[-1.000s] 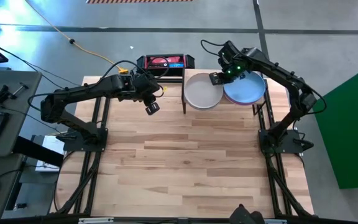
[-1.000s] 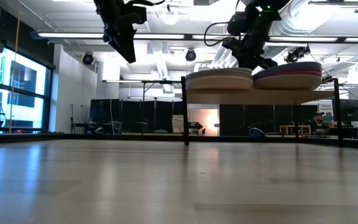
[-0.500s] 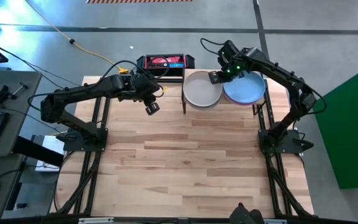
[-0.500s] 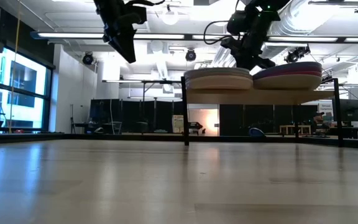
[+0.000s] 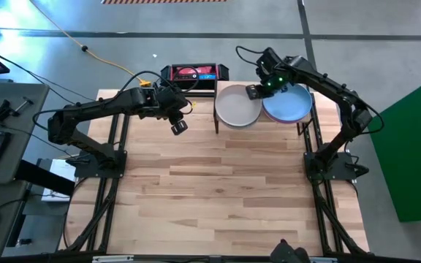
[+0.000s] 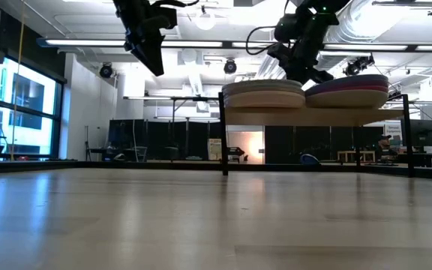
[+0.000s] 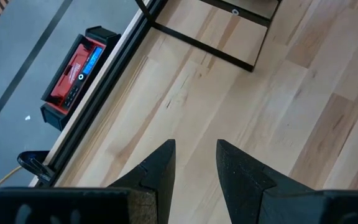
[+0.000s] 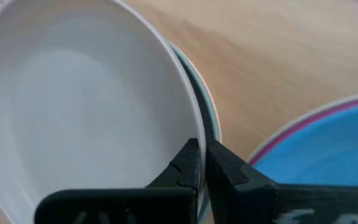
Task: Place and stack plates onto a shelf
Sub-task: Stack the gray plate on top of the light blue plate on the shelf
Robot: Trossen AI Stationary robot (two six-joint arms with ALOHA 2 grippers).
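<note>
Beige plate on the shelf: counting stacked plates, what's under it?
Under the beige plate, a mint green rim shows, then a pale beige one; anything lower in the stack is covered.

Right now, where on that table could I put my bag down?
The wooden tabletop lies bare from the shelf forward, between the two arm bases. The back right is crowded: both plate stacks fill the shelf, right gripper there.

The dark left gripper [image 5: 179,126] hangs raised with fingers [image 7: 160,168] slightly parted, while the dark right gripper [image 5: 253,91] reaches forward, its jaws closed together.
</note>
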